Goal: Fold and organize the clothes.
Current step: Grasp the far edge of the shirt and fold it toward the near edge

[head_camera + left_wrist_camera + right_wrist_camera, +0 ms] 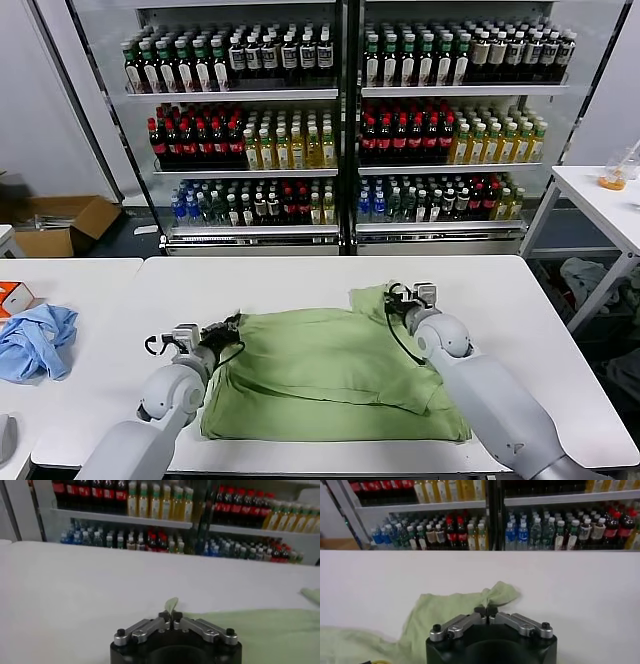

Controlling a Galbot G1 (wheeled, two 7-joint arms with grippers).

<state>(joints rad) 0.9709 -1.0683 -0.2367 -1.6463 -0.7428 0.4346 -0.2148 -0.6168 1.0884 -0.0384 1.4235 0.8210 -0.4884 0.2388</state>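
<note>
The light green polo shirt (pixel 330 375) lies on the white table (pixel 300 280), folded over itself; collar, buttons and print are hidden. My left gripper (pixel 222 330) is shut on the shirt's left edge; a small green tip (pixel 171 604) sticks out between its fingers (pixel 171 616). My right gripper (pixel 396 296) is shut on the shirt's far right corner, where bunched fabric (pixel 497 594) rises above its fingertips (pixel 486 612). Both grippers sit low at the cloth.
A light blue cloth (pixel 35 340) and an orange box (pixel 12 298) lie on the table to the left. Shelves of bottles (pixel 340 130) stand behind the table. Another white table (pixel 605 200) is at the right.
</note>
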